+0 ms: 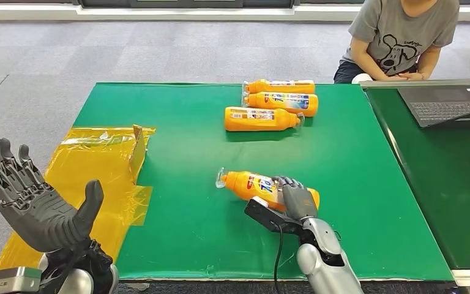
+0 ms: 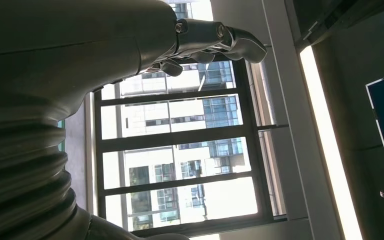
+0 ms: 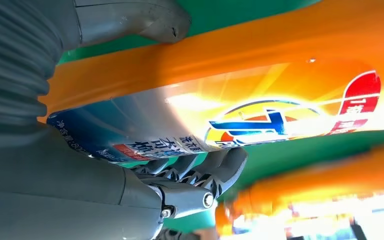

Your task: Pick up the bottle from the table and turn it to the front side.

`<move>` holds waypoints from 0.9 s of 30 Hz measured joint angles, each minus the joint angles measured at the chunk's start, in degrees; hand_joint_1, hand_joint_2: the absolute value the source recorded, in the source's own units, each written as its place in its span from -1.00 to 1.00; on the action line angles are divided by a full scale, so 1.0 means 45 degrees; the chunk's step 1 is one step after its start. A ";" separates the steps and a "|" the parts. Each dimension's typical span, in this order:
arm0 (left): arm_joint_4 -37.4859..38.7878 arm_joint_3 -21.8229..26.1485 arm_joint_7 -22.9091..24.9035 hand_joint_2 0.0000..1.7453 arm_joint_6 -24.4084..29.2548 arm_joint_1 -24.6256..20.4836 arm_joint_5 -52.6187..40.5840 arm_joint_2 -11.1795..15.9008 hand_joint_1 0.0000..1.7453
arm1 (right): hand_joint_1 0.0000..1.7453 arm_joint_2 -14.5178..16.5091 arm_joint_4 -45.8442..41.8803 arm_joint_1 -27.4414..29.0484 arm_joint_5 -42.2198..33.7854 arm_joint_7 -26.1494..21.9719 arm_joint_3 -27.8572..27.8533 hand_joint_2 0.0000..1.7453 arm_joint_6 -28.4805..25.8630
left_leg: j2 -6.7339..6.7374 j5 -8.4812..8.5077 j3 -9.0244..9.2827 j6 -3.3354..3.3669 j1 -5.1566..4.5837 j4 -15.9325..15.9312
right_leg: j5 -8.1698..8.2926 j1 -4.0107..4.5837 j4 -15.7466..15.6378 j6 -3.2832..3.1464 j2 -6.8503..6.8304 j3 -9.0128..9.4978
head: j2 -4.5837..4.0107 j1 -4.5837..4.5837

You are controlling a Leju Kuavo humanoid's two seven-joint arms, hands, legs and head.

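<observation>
An orange bottle [image 1: 252, 184] with a clear cap and a blue and red label lies on its side on the green table [image 1: 190, 208], cap pointing left. My right hand [image 1: 295, 197] grips its base end, fingers curled over the top. In the right wrist view the bottle [image 3: 260, 95] sits between the thumb [image 3: 145, 20] and the fingers [image 3: 200, 175]. My left hand [image 1: 33, 199] is raised off the table's left side, palm up, fingers spread, holding nothing; the left wrist view shows its fingers [image 2: 215, 40] against a window.
Three more orange bottles [image 1: 269, 104] lie in a group at the back of the table. Crumpled yellow plastic film [image 1: 107, 165] covers the table's left edge. A seated person [image 1: 398, 40] is at the back right beside a laptop [image 1: 443, 104] on a second table.
</observation>
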 joint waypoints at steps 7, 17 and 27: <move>-0.0166 0.0017 0.0000 1.00 0.0000 0.0102 0.0000 0.0021 -1.00 | 1.00 0.0214 -0.2623 0.0917 -0.0288 -0.0238 -0.0365 1.00 -0.0649 | -0.0007 0.0007 -0.0079 -0.0003 0.0000 0.0000 | 0.0001 0.0001 0.0002 -0.0001 -0.0003 -0.0084 | 0.0000 0.0000; -0.0163 0.0017 0.0000 1.00 -0.0028 0.0113 0.0000 0.0021 -1.00 | 1.00 0.0470 -0.4498 0.1557 -0.1164 -0.1025 -0.0565 1.00 -0.1547 | -0.0003 0.0007 -0.0101 -0.0003 0.0000 0.0000 | 0.0002 0.0001 0.0002 -0.0001 -0.0002 -0.0107 | 0.0000 0.0000; 0.0115 -0.0044 0.0004 1.00 -0.0297 -0.0118 0.0039 -0.0036 -1.00 | 1.00 0.1031 -0.5106 0.1549 -0.5820 -0.4636 -0.0691 1.00 -0.1769 | 0.0005 0.0008 -0.0103 -0.0003 0.0000 0.0000 | 0.0002 0.0002 0.0004 -0.0001 0.0006 -0.0115 | 0.0000 0.0000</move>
